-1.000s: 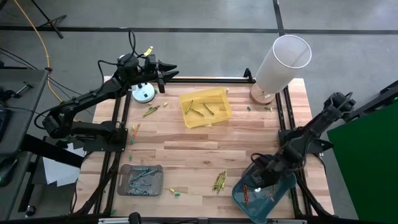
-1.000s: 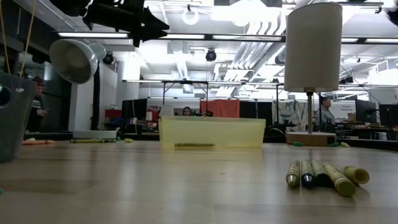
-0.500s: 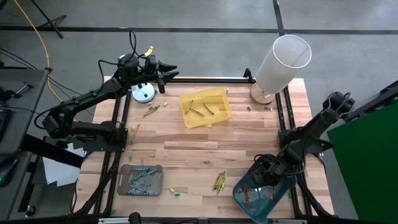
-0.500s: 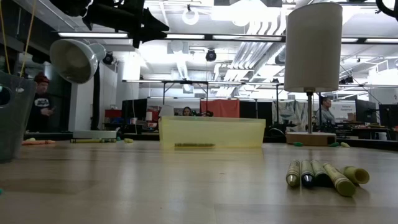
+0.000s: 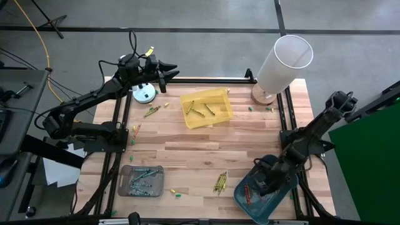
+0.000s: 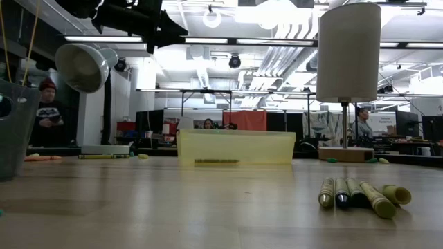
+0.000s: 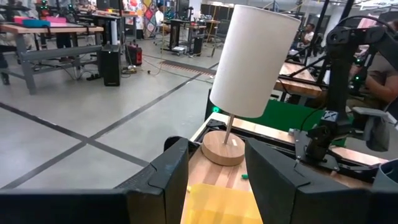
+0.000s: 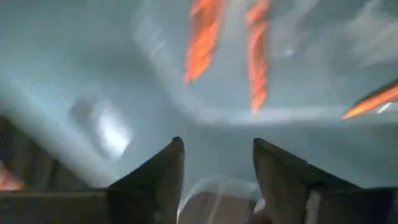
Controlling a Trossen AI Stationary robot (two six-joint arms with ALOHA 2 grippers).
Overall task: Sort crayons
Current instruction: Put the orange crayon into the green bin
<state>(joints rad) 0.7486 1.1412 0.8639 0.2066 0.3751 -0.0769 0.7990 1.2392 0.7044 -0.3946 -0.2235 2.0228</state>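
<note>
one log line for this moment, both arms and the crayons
right gripper: open, inside teal tray over red crayons | left gripper: open, waiting above table's far edge

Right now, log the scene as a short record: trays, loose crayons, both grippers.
yellow tray: far middle of table, olive crayons inside
grey tray: near left, green and blue crayons inside
teal tray: near right, red-orange crayons inside
loose crayons: small cluster near middle; a few more by the left edge
lamp: far right corner
left gripper: raised over the far left edge, open, empty
right gripper: over the teal tray, open, nothing between its fingers
</note>
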